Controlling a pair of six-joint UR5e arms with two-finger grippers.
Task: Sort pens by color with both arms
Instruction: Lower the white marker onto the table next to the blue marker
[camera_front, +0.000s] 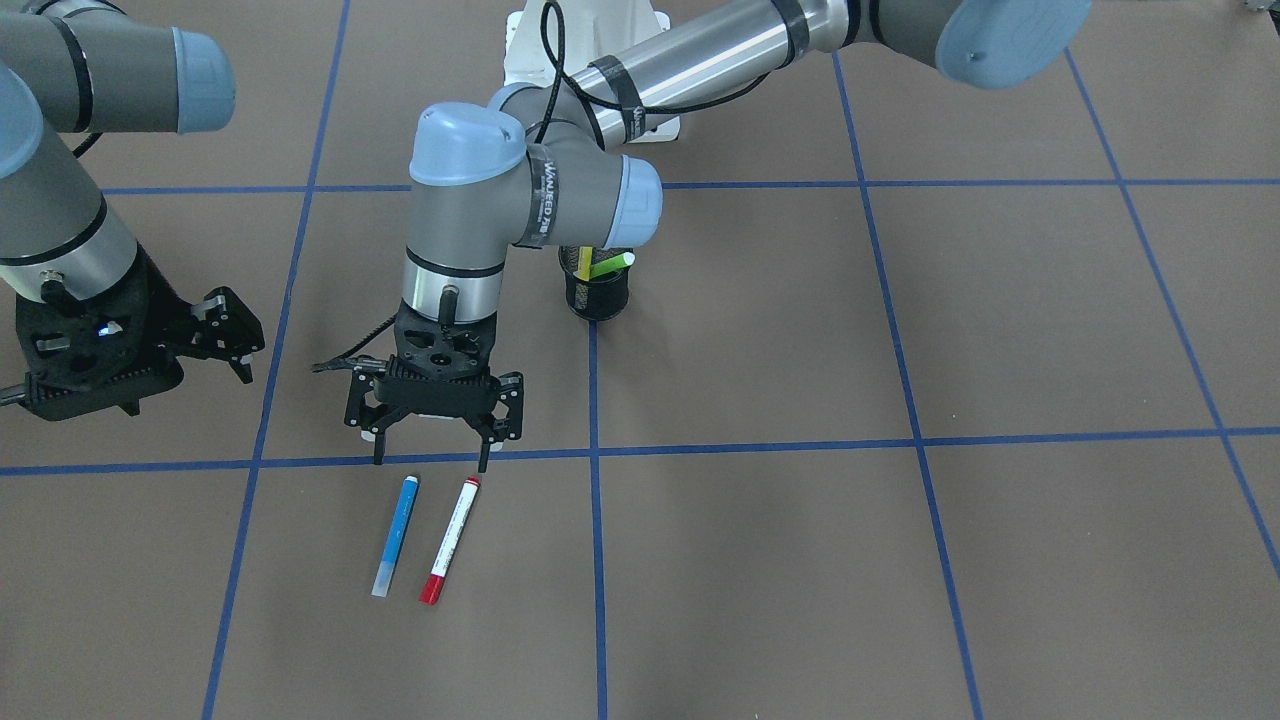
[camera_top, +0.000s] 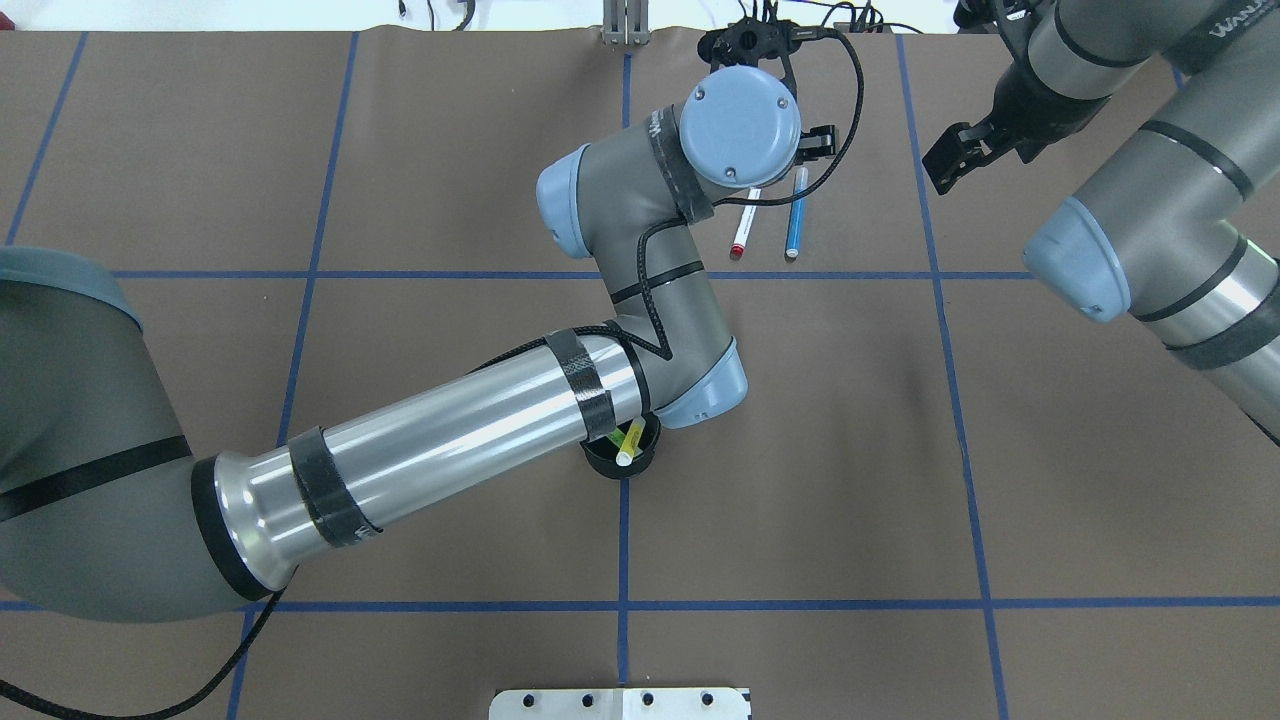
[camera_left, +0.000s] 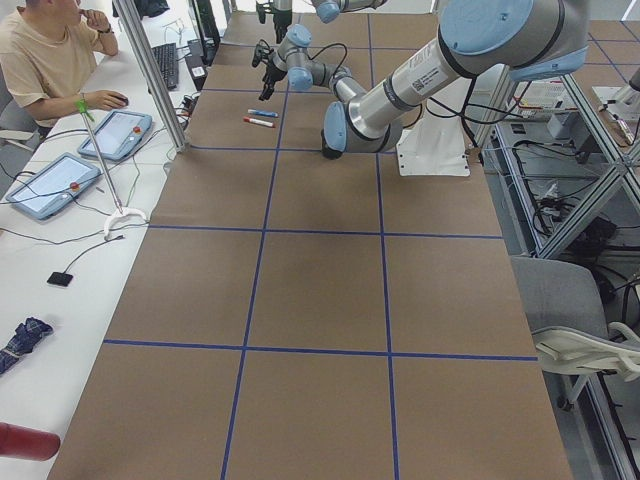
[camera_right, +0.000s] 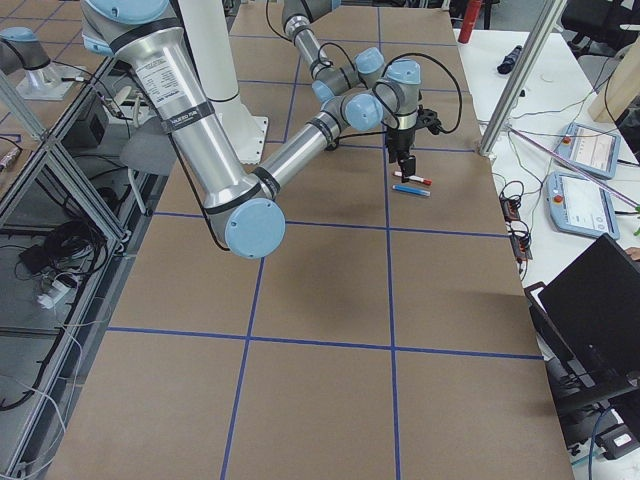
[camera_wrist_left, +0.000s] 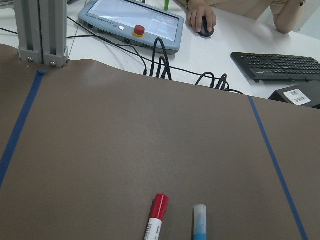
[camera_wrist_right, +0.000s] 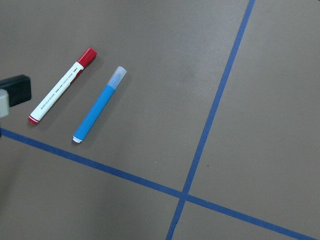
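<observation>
Red-capped pen (camera_wrist_right: 61, 86), unreadable barrel print, blue pen (camera_wrist_right: 99, 111)

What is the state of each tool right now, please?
Left tool: open, holding nothing.
Right tool: open, holding nothing.

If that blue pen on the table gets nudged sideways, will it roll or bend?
The blue pen looks round and smooth, lying flat, so a sideways push would probably roll it, perhaps into the red-capped pen beside it. Its slim plastic barrel likely stays stiff and feels light when lifted.
</observation>
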